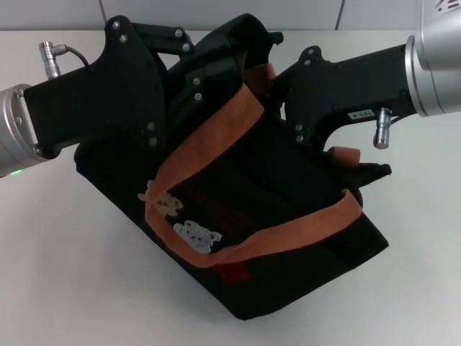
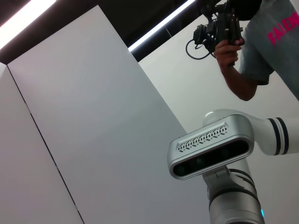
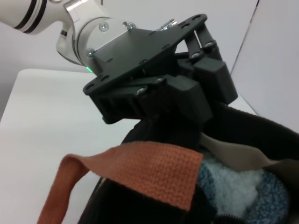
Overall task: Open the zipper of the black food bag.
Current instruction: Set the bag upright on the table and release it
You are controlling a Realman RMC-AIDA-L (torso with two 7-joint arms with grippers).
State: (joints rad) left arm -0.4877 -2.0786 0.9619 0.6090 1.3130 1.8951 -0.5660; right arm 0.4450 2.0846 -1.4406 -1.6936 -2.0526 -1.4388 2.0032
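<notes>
- Orange-brown strap [image 3: 140, 175] fills the nearest part of the right wrist view, draped over the rim of the black food bag [image 1: 288, 245], with the left pincer [image 3: 187, 109] just beyond it, pressed down at the bag's upper edge.
- Only that wrist view looks into the bag's mouth: a pale blue-and-white fuzzy item [image 3: 243, 186] and a beige lining flap [image 3: 238, 154] show beside the left pincer, so the mouth is at least partly parted there.
- From the head view, the bag sits tilted on the white counter [image 1: 65, 274], its bear patches [image 1: 180, 220] and red mark [image 1: 234, 272] facing the camera; a strap loop runs from between the two pincers down across the front.
- Left pincer [image 1: 198, 68] sits on the bag's far upper edge; the right pincer [image 1: 284, 97] meets the same edge just beside it, near the strap's upper end.
- The left pincer is clenched. The right pincer's fingertips are not visible in any view: they are buried in black fabric, so I cannot tell whether it is clenched or released.
- Black on black also hides the zipper; its track and pull tab cannot be picked out.
- Left wrist view shows none of the work: only white wall panels [image 2: 93, 140], the robot's head [image 2: 210, 149] and a person holding a camera rig [image 2: 222, 25], cut off by the frame.
- Bare counter lies open on both outer sides of the pincers and in front of the bag.
</notes>
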